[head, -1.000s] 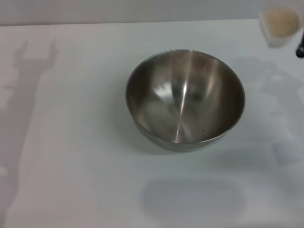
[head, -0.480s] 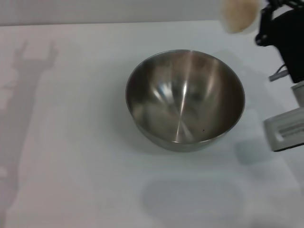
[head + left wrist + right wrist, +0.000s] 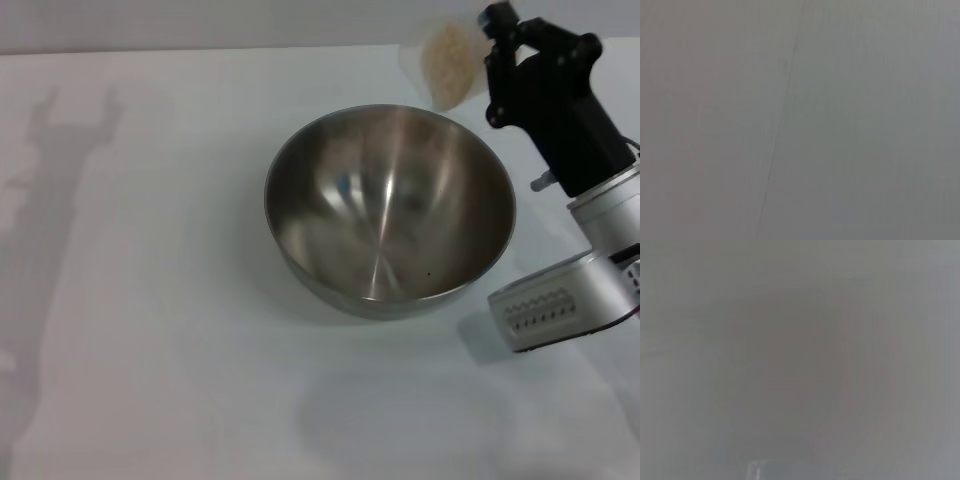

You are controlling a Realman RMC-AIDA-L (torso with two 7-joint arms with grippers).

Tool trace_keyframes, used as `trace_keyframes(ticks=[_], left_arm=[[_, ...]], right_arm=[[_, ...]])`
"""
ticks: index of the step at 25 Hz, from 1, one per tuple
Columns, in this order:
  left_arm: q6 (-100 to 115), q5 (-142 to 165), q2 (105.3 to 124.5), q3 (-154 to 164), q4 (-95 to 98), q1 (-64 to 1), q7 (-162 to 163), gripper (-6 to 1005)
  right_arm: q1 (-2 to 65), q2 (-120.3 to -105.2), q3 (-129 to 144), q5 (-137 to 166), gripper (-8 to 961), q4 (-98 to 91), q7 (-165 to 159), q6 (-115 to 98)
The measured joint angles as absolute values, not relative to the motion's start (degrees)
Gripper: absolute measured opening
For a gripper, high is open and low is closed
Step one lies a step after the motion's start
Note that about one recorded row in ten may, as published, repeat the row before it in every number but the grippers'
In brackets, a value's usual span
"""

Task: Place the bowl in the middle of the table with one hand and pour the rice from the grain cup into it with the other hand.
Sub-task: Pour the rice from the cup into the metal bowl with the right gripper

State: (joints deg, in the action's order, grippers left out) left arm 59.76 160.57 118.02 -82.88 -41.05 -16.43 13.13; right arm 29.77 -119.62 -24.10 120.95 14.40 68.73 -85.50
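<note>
The steel bowl point(image 3: 390, 210) stands upright and empty in the middle of the white table point(image 3: 150, 300) in the head view. My right gripper point(image 3: 487, 55) holds the clear grain cup point(image 3: 440, 62) by its side, in the air above the bowl's far right rim. The cup is tilted toward the bowl, and the cream rice point(image 3: 447, 60) sits inside it. No rice shows in the bowl. My left gripper is out of view; only its shadow falls on the table's left side. The wrist views show only grey blur.
My right arm's black wrist and silver forearm point(image 3: 570, 290) reach over the table to the right of the bowl. The left arm's shadow point(image 3: 50, 200) lies across the left part of the table.
My right arm has come in from the right edge, carrying the grain cup leftward toward the bowl's far rim and tipping it. The bowl has not moved.
</note>
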Motion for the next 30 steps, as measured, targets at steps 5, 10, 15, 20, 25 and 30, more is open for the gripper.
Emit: trace_keyframes(ticks=[5,10,15,20,25,30], left_arm=[[59.86,160.57,118.04,-82.88,-41.06,-16.44,13.29,796],[59.91,160.58,118.04,-82.94,-41.13,-16.44,13.32,796],[59.94,160.57,118.04,-83.15,-41.16,-16.44,13.36,796],[59.94,160.57,118.04,-83.23,-41.35,-16.44,13.36,796],[59.94,160.58,118.03,-83.23,-41.40,-16.42,13.36,796],[59.94,160.57,118.04,-83.22,-41.37,-16.30,13.36,796]], right_arm=[[29.99,-119.63,-24.08,123.04,10,14.25,74.40,-83.70],[30.29,-119.60,-24.08,124.22,10,13.89,77.35,-83.01],[30.73,-119.49,-24.08,124.79,11,13.77,79.85,-82.77],[30.87,-119.39,-24.08,126.73,11,13.65,82.15,-83.15],[31.15,-119.37,-24.07,128.51,11,12.66,82.95,-83.16],[31.47,-119.31,-24.08,130.54,10,11.06,83.06,-83.19]])
